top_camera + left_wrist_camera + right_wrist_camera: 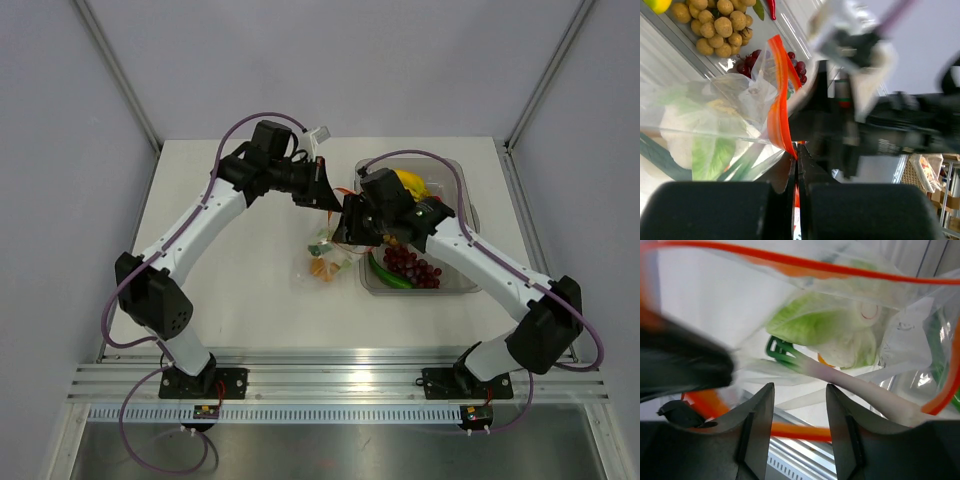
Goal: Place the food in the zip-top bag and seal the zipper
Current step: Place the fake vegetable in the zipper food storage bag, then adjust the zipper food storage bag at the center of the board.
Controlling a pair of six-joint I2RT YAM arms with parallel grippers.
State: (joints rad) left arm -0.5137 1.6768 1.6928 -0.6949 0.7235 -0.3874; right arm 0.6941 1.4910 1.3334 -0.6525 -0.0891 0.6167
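Between the two arms, just left of the clear tub [465, 200], one zip-top bag [335, 252] sits on the desk [230, 260] with its mouth turned toward both tools. Its single zipper [777, 100] curves as a red-orange strip. The left tool [796, 165] is clenched on that strip, fingers pressed together with the red edge pinched between them. The right tool [799, 405] faces straight into the bag's mouth, its two fingers [760, 425] parted, with only the far run of the strip showing through the gap; it grips nothing that I can see.

Inside the bag there are one white bulb [840, 335] wrapped in pale green leaves, one long white stalk [855, 387] with a dark green end, and a few orange pieces [322, 268]; their exact number is too blurred to count.

The tub holds one bunch of yellow bananas [410, 183], one bunch of dark red grapes [412, 265], one green vegetable [385, 273] along its near-left edge, one brown ball cluster [717, 25] and one red chilli [771, 7].

From above, the right arm's black wrist covers the tub's left part and the bag's mouth, and the left wrist view is half filled by that same dark body.
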